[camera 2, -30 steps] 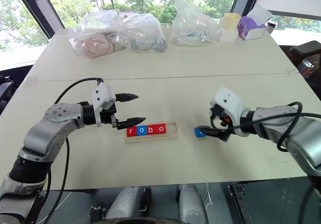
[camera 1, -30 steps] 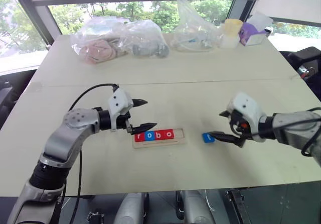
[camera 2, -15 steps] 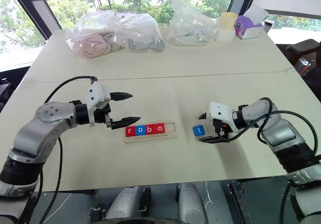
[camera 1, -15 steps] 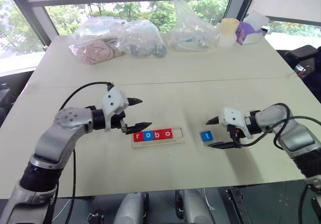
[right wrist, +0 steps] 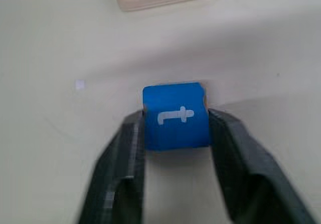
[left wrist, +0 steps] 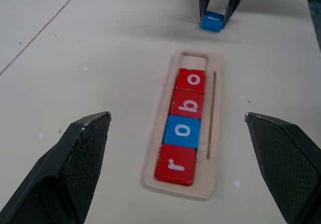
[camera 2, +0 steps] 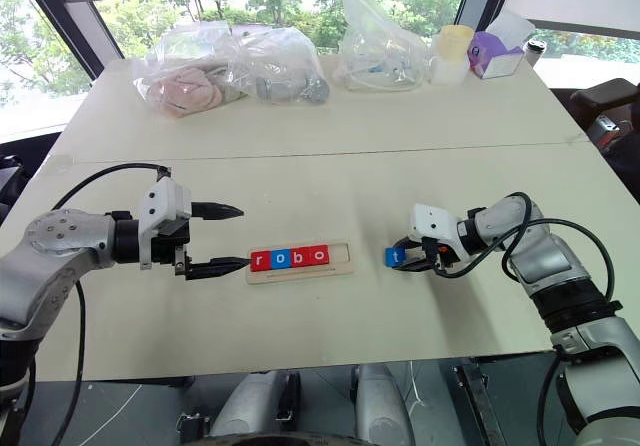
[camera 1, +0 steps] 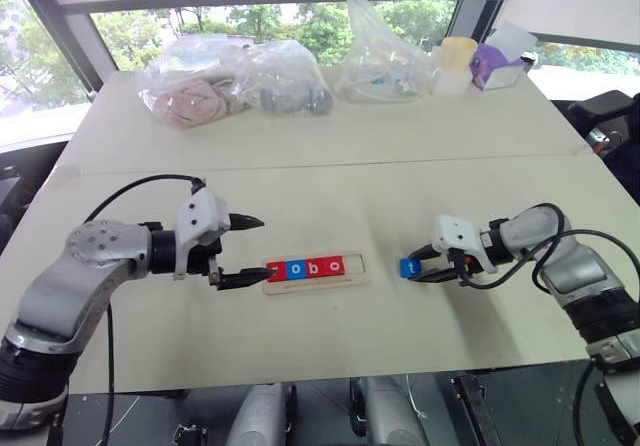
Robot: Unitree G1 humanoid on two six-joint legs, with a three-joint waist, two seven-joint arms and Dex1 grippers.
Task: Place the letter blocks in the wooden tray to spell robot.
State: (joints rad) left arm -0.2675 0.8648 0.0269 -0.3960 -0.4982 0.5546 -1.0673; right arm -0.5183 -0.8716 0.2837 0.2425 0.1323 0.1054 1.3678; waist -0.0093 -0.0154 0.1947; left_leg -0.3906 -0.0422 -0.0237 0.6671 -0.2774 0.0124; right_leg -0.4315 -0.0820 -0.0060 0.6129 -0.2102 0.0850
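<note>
The wooden tray lies at mid-table. In its groove sit the red r, blue o, red b and red o letter blocks. The slot at the tray's right end is empty. To the tray's right, the blue t block rests on the table, with my right gripper shut on its two sides. My left gripper hangs open just left of the tray, holding nothing.
Clear plastic bags of items line the far side of the table, with another bag, a yellow-lidded cup and a purple box at the back right. A seam crosses the table.
My right gripper has closed on the blue t block. My left gripper has drawn back to the left, away from the tray's end, still open.
</note>
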